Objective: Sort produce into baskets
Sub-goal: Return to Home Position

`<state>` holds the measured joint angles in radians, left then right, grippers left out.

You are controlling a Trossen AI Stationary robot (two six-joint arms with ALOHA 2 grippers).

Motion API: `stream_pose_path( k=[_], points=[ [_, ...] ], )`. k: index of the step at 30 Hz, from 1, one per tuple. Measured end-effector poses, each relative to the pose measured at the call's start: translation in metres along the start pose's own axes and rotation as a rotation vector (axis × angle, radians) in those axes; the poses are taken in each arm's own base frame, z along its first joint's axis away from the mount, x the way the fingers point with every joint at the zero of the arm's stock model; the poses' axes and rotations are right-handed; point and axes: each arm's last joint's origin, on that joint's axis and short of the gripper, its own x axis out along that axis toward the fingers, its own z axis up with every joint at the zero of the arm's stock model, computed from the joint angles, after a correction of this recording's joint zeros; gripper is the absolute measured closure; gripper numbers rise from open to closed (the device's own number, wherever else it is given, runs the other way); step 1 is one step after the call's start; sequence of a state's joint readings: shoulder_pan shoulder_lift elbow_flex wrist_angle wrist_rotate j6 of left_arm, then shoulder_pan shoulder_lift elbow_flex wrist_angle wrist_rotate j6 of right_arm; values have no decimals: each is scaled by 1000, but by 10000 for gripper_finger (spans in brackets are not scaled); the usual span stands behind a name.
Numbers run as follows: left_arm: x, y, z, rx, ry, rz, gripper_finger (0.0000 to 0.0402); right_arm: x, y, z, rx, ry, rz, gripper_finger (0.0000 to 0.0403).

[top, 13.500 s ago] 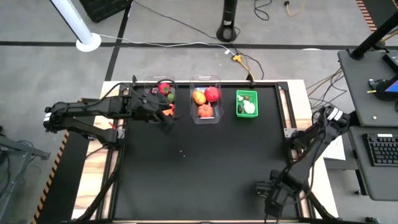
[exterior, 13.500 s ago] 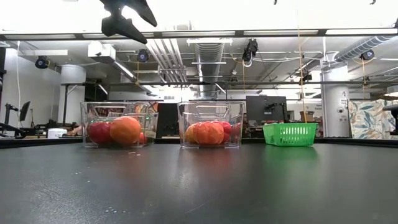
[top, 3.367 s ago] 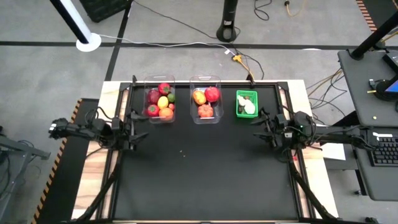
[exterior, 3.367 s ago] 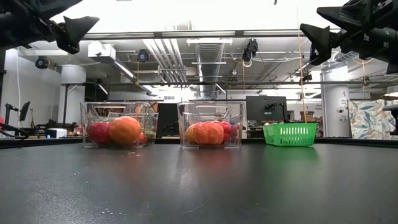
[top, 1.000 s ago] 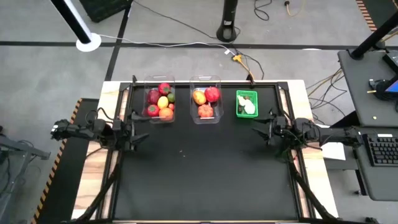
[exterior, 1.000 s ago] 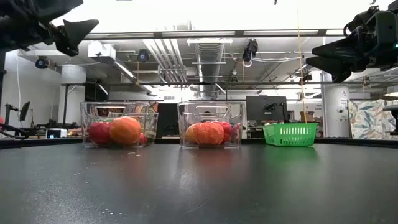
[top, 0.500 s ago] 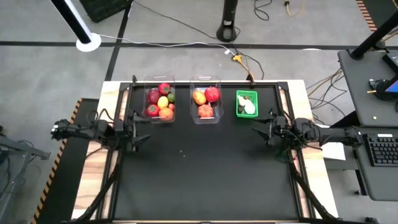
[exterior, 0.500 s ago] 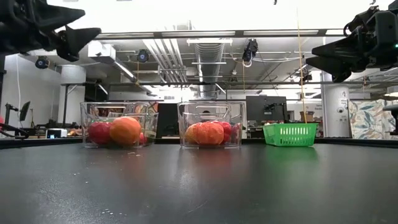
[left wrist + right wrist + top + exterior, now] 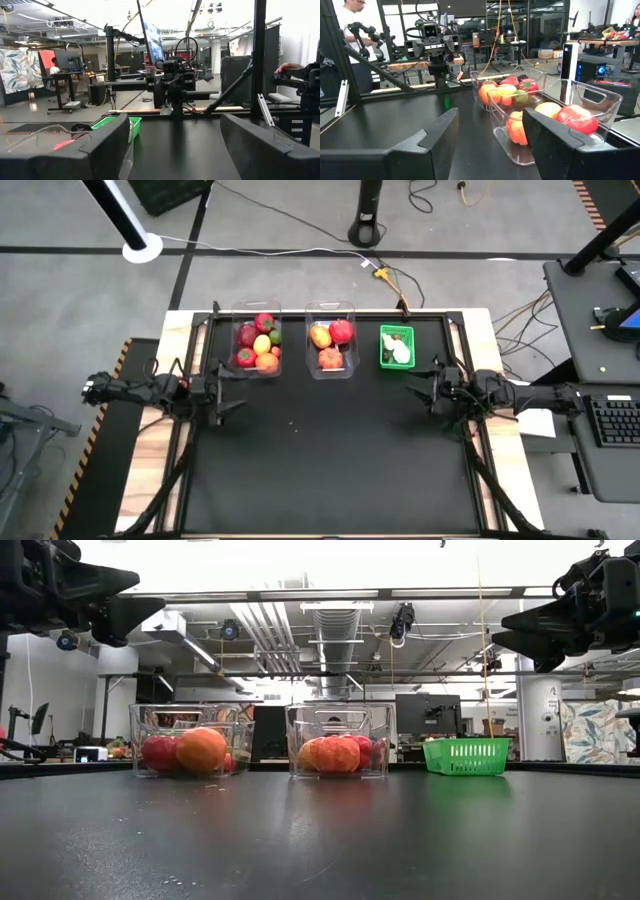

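Your left tool [image 9: 236, 402] and right tool [image 9: 412, 387] hang spread apart, empty. Only overhead shows white pieces [image 9: 401, 352] inside the green basket [image 9: 383, 346].

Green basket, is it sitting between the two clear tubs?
No, the green basket ends the row, both clear tubs on its left.

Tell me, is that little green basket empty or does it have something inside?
Not empty. Seen from above, the green basket holds white garlic pieces and something dark.
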<state>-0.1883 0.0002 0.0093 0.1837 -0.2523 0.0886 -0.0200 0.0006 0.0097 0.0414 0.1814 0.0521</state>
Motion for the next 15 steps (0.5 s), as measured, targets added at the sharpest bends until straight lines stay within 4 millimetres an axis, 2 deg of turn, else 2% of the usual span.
stream_pose_path(
  k=[15],
  points=[
    [0,0,-1,2,7,-1,109,0,0,0,0,0,0,190]
  ],
)
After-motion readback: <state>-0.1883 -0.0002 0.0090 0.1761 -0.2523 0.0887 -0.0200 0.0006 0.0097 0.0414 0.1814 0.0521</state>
